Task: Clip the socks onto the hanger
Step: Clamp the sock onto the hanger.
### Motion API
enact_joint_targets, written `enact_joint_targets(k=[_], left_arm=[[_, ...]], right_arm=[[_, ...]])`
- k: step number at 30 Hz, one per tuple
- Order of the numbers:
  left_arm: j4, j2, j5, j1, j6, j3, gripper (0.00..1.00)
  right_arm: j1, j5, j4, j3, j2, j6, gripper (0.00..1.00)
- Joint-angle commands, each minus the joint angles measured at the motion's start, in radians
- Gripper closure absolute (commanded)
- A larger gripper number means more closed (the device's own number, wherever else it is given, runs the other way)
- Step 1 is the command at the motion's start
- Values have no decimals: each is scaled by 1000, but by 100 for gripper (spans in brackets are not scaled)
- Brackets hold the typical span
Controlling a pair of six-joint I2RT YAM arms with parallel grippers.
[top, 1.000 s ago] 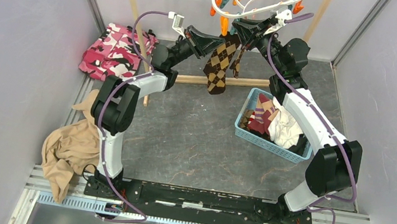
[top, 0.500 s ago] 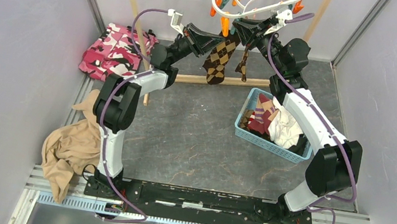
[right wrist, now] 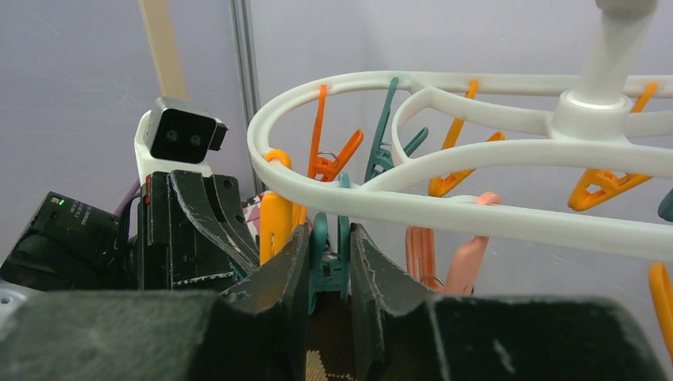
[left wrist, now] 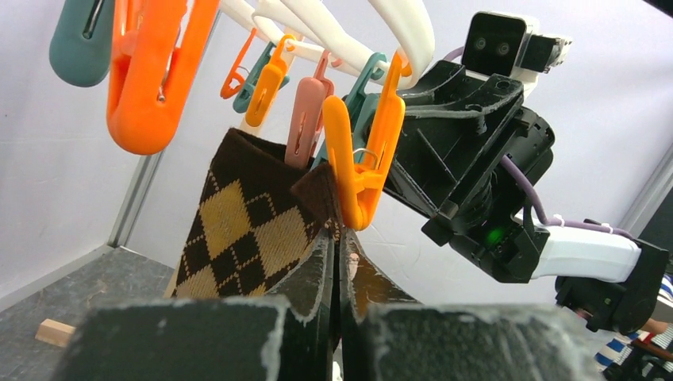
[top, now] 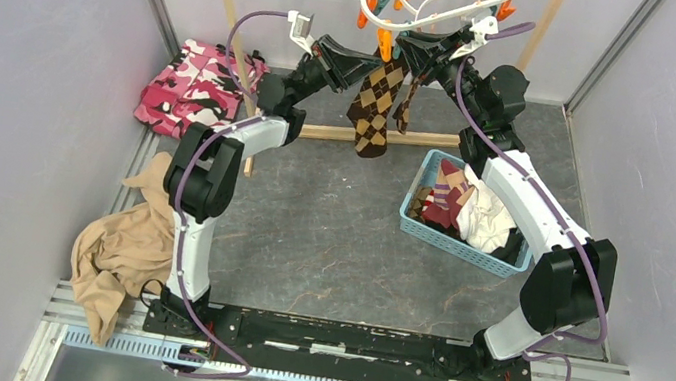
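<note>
Plainly, the left tool (left wrist: 339, 252) has its fingers pressed together on one small corner of the cuff of the brown-and-tan argyle sock (left wrist: 238, 230). The rest of the sock hangs free below, well above the grey surface (top: 327, 239). An orange plastic clothespin (left wrist: 361, 171) dangles just beside that pinched corner. The right tool (right wrist: 331, 242) is clamped on a teal plastic clothespin (right wrist: 328, 274) that hangs from the white oval plastic hanger (right wrist: 476, 213). I cannot tell whether that pin's mouth is open, because the fingers hide it.

The grip on the cuff looks thin, so a tug or a brush against the orange pin could pull the corner out and drop the sock onto the surface. The hanger hangs loose, so a push from either tool would likely swing it and carry the teal pin off the cuff. If the right tool lets go early, the pin snaps shut on nothing. The two tools also work very close together and could knock each other. More socks wait in the blue plastic basket (top: 452, 246).
</note>
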Motion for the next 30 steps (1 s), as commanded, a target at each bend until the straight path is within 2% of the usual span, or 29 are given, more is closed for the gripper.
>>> enact_joint_targets(k=[1, 6, 8, 15, 23, 28, 30], left_arm=[[76, 14, 16, 7, -72, 52, 98], [100, 25, 10, 12, -108, 60, 98], [101, 28, 11, 12, -112, 62, 98], [103, 41, 12, 12, -128, 68, 97], [96, 46, 6, 12, -132, 72, 92], [87, 43, 0, 14, -132, 68, 77], [82, 38, 0, 14, -128, 57, 66]], right_arm=[[-3, -12, 40, -1, -2, 3, 92], [-4, -11, 39, -1, 0, 1, 90], [-4, -7, 40, -1, 1, 3, 85], [-4, -3, 43, -1, -2, 5, 57], [-6, -2, 46, -2, -9, 7, 45], [-8, -3, 35, -15, -30, 0, 35], [-10, -3, 21, -27, -46, -5, 28]])
